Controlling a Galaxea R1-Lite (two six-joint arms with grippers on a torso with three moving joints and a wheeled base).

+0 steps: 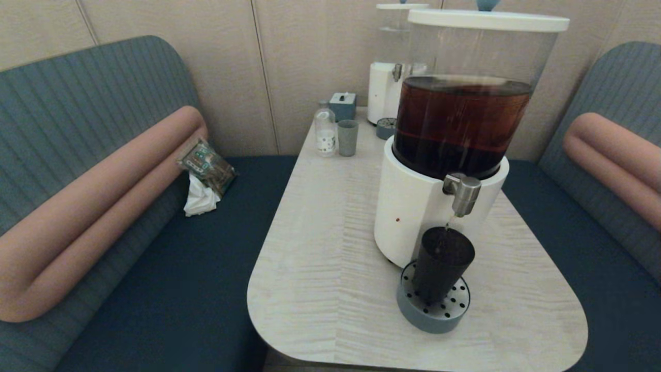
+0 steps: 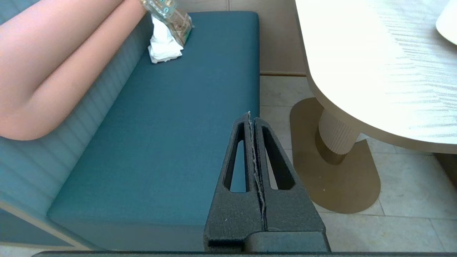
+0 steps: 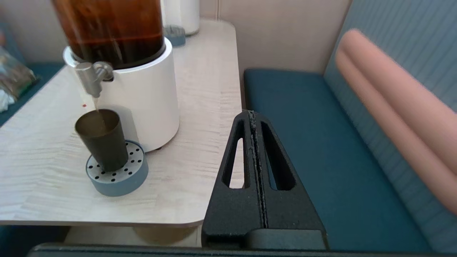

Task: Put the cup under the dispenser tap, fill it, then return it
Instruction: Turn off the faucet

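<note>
The dark cup (image 1: 442,263) (image 3: 101,140) stands upright on a grey perforated drip tray (image 1: 433,311) (image 3: 117,176), right below the steel dispenser tap (image 1: 462,192) (image 3: 92,76). A thin brown stream runs from the tap into the cup. The tap belongs to the big white-based dispenser (image 1: 459,124) with brown liquid in its clear tank. My right gripper (image 3: 252,115) is shut and empty, held off the table's right edge, well apart from the cup. My left gripper (image 2: 249,116) is shut and empty, low beside the left bench. Neither gripper shows in the head view.
On the pale wooden table (image 1: 330,248), at the back, stand a small bottle (image 1: 325,129), a grey-green cup (image 1: 347,137), a blue box (image 1: 343,105) and a smaller clear-liquid dispenser (image 1: 392,67). Blue benches flank the table; a packet with tissue (image 1: 204,173) lies on the left one.
</note>
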